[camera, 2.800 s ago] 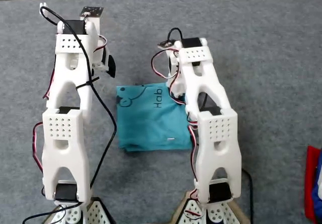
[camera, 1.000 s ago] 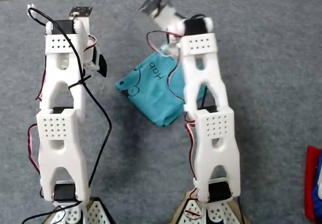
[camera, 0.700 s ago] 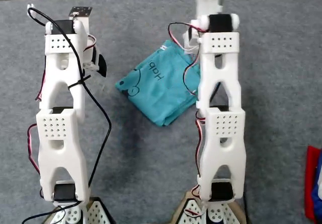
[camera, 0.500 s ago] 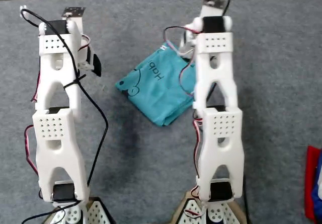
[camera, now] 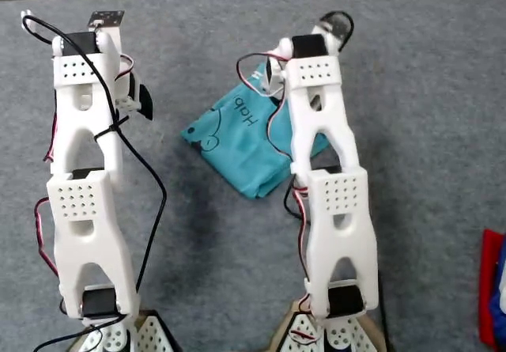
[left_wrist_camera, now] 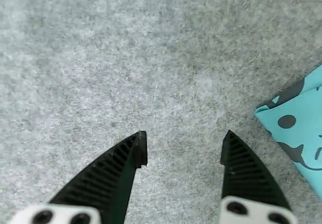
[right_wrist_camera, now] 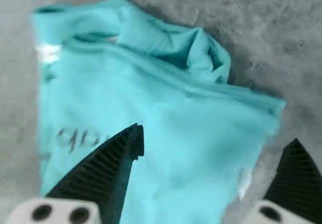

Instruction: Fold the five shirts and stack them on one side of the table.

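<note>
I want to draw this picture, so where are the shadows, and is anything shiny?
High view: soft, even light, a faint shadow on the grey table near the teal shirt, no glare. Right wrist view: a darker shadow lies along the shirt's bunched edge. Left wrist view: flat light around the open left gripper, nothing shiny.

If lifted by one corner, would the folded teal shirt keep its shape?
Probably not: the teal shirt shows loose, bunched layers at one edge, so it would likely droop and unfold. Pushed, it would probably wrinkle on the fuzzy grey table cover.
</note>
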Controlling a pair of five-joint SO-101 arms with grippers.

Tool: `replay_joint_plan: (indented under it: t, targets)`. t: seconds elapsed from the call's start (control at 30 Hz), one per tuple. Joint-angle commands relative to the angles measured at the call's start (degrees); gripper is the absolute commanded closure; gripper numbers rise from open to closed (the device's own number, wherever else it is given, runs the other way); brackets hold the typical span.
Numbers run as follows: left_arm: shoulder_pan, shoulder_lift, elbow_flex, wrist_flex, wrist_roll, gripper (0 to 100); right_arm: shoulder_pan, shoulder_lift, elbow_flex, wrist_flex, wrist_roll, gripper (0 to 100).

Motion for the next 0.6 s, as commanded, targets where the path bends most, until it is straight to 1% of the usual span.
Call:
replay_joint_plan:
  t: [0.0, 0.1, 0.13, 0.2, 0.37, 0.57]
  targets:
    - [-0.5, -4.3, -2.3, 0.6, -0.4, 75, 1.1, 3.3, -0.5, -5.0, -0.7, 58.8]
    - [-0.4, -4.3, -2.3, 0.6, -0.4, 75, 1.1, 6.1, -0.5, -7.6, -0.6, 59.3]
    - [-0.4, -4.3, -2.3, 0.6, -0.4, 75, 1.0, 6.4, -0.5, -7.9, -0.5, 60.9]
    - [-0.4, -4.3, -2.3, 0.6, -0.4, 75, 0.7, 6.5, -0.5, -7.9, 1.7, 66.8]
    - [-0.4, -4.2, -2.3, 0.6, -0.4, 75, 0.4, 6.6, -0.5, -7.6, 7.7, 89.4]
    - [-0.4, -4.1, -2.3, 0.6, -0.4, 75, 1.9, 6.5, -0.4, -7.2, 12.4, 99.5]
